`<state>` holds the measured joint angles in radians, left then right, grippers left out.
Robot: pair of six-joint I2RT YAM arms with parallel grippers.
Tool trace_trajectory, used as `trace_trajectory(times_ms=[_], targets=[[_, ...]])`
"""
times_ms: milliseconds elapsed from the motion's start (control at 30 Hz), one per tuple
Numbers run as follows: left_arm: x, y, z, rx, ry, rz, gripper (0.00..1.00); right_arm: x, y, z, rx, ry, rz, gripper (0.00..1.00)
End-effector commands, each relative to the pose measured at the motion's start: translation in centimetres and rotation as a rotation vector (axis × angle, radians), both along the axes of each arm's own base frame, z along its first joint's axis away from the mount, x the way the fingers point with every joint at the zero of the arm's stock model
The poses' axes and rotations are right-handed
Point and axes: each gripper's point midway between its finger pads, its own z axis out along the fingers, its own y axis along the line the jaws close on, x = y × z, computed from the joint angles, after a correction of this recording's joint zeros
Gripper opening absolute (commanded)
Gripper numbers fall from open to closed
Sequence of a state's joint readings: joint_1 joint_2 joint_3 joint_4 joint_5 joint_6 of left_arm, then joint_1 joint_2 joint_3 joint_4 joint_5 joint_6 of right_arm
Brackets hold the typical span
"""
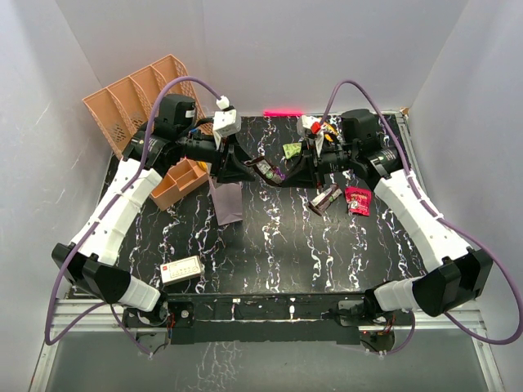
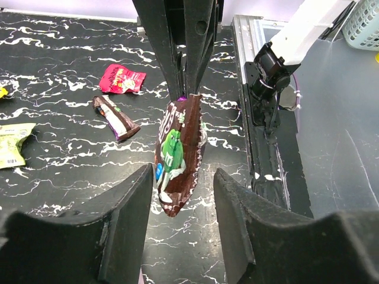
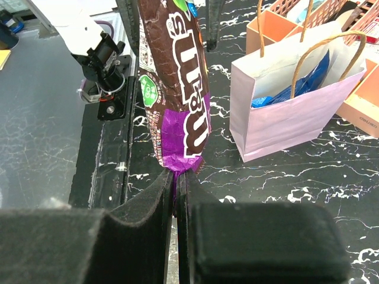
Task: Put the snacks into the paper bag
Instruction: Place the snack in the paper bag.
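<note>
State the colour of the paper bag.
The paper bag is pale mauve-pink; the right wrist view shows it best.

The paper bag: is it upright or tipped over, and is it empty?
Upright and not empty. In the right wrist view the paper bag stands on its base with a blue packet inside.

Plain pale walls [image 1: 327,49] enclose a black, white-veined table [image 1: 270,253]; a pink light [image 1: 283,112] glows at its far edge.
</note>
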<state>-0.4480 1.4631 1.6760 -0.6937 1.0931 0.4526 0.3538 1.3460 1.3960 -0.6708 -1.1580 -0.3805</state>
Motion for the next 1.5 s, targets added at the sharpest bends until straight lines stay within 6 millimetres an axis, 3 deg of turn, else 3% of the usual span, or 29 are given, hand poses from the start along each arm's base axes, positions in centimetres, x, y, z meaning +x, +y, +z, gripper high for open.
trace_trajectory(times_ms=[0,267,467,633,800,900,1167,1367,1467], targets=[[-1.3,0.1,2.2,-0.043,-0.067,-0.048,0.41,0.1,0.4,0.4,0.018,-0.049,0.021,0.08],[-1.5,0.3,2.0,-0.034,-0.079,-0.046,0.17,0.2,0.4,-0.1,0.006,-0.04,0.02,0.08],[-1.5,0.7,1.6,-0.011,-0.092,-0.023,0.11,0.9,0.4,-0.3,-0.007,-0.042,-0.016,0.1],[-1.0,1.5,1.4,0.036,-0.107,0.053,0.0,1.3,0.1,-0.7,-0.025,-0.051,-0.058,0.28],[-0.1,2.8,1.3,0.099,-0.121,0.173,0.0,1.8,-0.4,-1.2,-0.054,-0.067,-0.112,0.54],[0.4,4.2,1.7,0.143,-0.14,0.273,0.0,2.5,-0.9,-1.7,-0.082,-0.075,-0.163,0.63],[1.3,8.6,1.1,0.282,-0.162,0.529,0.0,4.1,-2.4,-2.7,-0.14,-0.098,-0.276,0.66],[3.6,11.5,2.3,0.248,-0.134,0.771,0.0,4.9,-3.1,-3.1,-0.156,-0.091,-0.313,0.66],[4.5,11.9,2.4,0.22,-0.099,0.837,0.0,5.4,-3.3,-3.1,-0.162,-0.095,-0.328,0.66]])
